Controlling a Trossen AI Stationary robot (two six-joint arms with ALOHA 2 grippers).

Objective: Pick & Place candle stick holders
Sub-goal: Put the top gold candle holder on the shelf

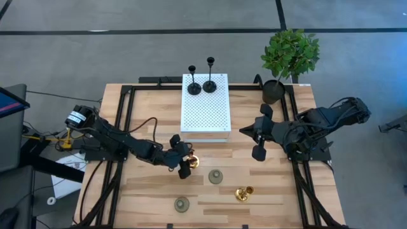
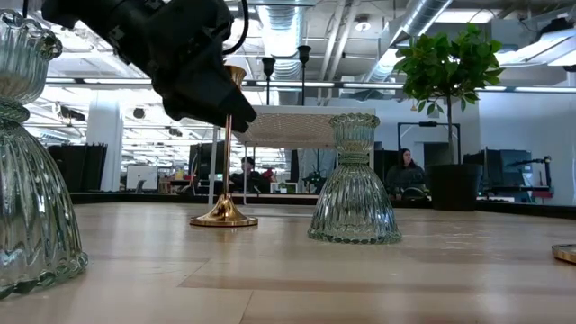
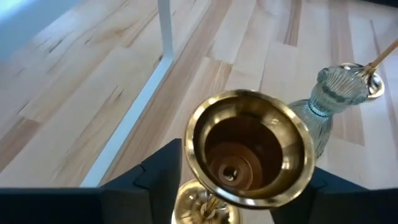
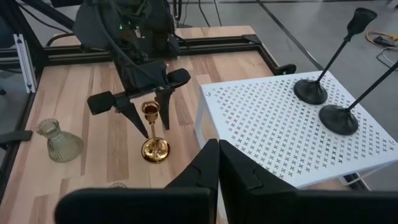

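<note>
A shiny gold holder (image 4: 153,134) stands upright on its round base (image 2: 223,216) on the table, left of centre. My left gripper (image 4: 155,127) is open, with one finger on either side of the holder's stem below the cup (image 3: 249,146); I see no touch. A second gold holder (image 1: 242,193) stands upright near the front. Two grey-green holders (image 1: 216,177) (image 1: 182,204) stand on the table. Two black holders (image 1: 193,86) (image 1: 210,81) stand on the white stand (image 1: 205,111). My right gripper (image 4: 217,163) is shut and empty, hovering at the table's right.
The white perforated stand (image 4: 280,124) sits at the far middle, just beyond the left gold holder. A black plant pot (image 1: 273,91) with a green plant stands at the far right corner. Black frame rails (image 1: 124,121) run along the table's left and right sides.
</note>
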